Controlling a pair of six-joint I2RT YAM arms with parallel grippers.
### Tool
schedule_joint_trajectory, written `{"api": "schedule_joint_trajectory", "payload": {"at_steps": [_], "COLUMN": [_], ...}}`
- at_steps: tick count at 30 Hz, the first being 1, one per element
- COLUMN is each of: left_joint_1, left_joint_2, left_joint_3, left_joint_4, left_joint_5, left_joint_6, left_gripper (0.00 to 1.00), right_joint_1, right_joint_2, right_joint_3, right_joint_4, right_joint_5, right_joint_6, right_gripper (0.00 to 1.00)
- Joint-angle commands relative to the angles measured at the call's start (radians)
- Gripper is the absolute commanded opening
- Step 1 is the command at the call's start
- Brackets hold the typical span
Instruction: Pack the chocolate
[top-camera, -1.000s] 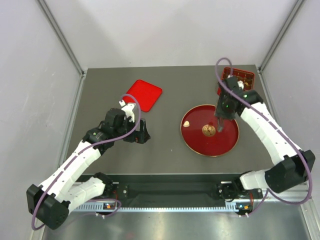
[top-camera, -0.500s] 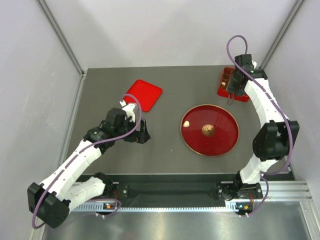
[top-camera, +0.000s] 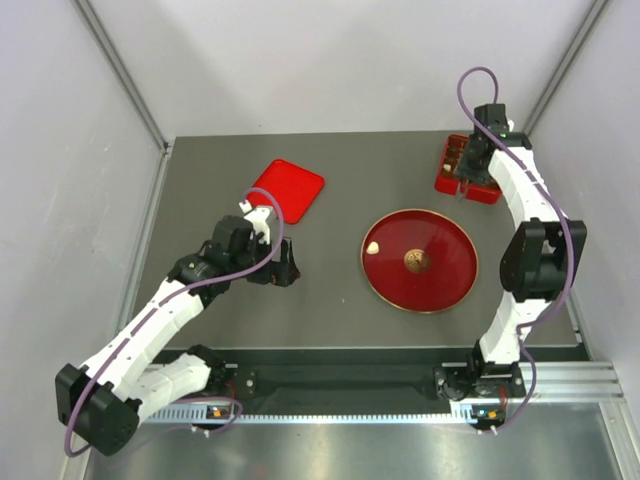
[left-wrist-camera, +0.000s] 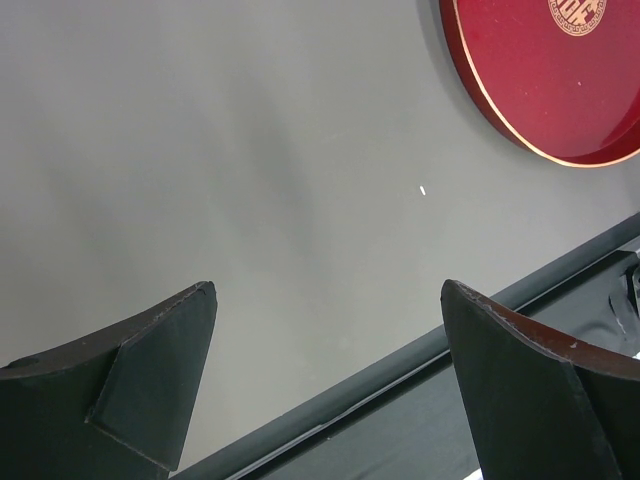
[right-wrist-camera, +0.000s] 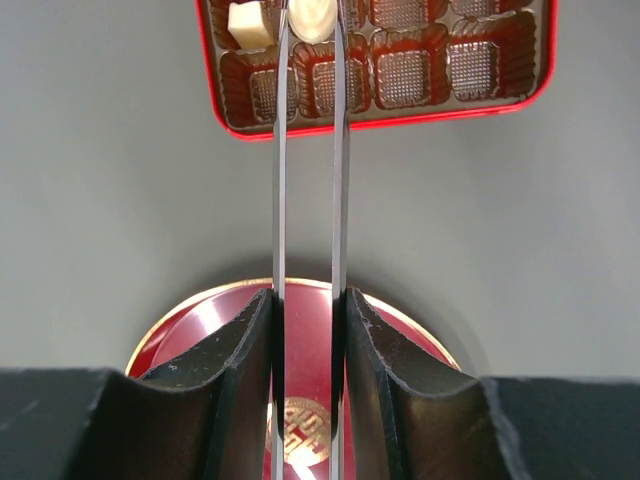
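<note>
Right gripper (right-wrist-camera: 305, 300): closed on the tongs (right-wrist-camera: 278, 200), one finger pressing each thin metal blade from the outside. The blades run nearly parallel from the fingers to the red box (right-wrist-camera: 380, 122) at the far right of the table (left-wrist-camera: 200, 150).

Round cream chocolate (right-wrist-camera: 312, 18): located between the tong tips, straight ahead of the right gripper and well beyond its fingers. It sits over a compartment in the box's second row. The frame's top edge cuts the piece off, so it cannot be told whether it rests on the compartment floor or hangs in the tongs.

Cube-shaped cream chocolate (right-wrist-camera: 248, 24): lies in the adjoining compartment, just outside the left blade. The nearest row of compartments shows only brown liner.

Red plate (right-wrist-camera: 200, 335): lies below the gripper fingers (its gold emblem (right-wrist-camera: 300, 440) shows between them). In the overhead view a small pale piece (top-camera: 372, 246), probably another chocolate, sits near the plate's left rim.

Left gripper (left-wrist-camera: 328, 290): jaws spread wide, holding nothing, above bare table left of the plate. A red lid (top-camera: 288, 188) lies beyond it.
</note>
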Motion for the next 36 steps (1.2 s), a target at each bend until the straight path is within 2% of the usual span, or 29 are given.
{"api": "schedule_joint_trajectory", "payload": {"at_steps": [1, 15, 19, 26, 30, 36], "left_joint_1": [-0.004, -0.004, -0.004, -0.004, -0.004, -0.004], "left_joint_2": [0.005, 0.01, 0.008, 0.003, 0.002, -0.001], "left_joint_3": [-0.001, 0.001, 0.001, 0.001, 0.001, 0.002], "left_joint_4": [0.017, 0.014, 0.013, 0.014, 0.014, 0.014], "left_joint_5": [-0.007, -0.018, -0.018, -0.021, -0.023, -0.029], "left_joint_6": [0.008, 0.008, 0.008, 0.006, 0.006, 0.006], "left_gripper": [0.99, 0.99, 0.99, 0.99, 0.99, 0.99], "right_joint_1": [-0.011, -0.043, -0.045, -0.046, -0.046, 0.03], "right_joint_2": [0.023, 0.064, 0.064, 0.045, 0.008, -0.138], "right_joint_3": [0.058, 0.063, 0.069, 0.097, 0.1, -0.015], "right_joint_4": [0.062, 0.08, 0.079, 0.062, 0.04, 0.039], "right_joint_5": [-0.013, -0.001, 0.0, -0.001, -0.018, -0.026], "right_joint_6": [-0.014, -0.031, -0.035, -0.054, -0.06, -0.065], "right_gripper": [0.31, 0.35, 0.4, 0.42, 0.43, 0.43]}}
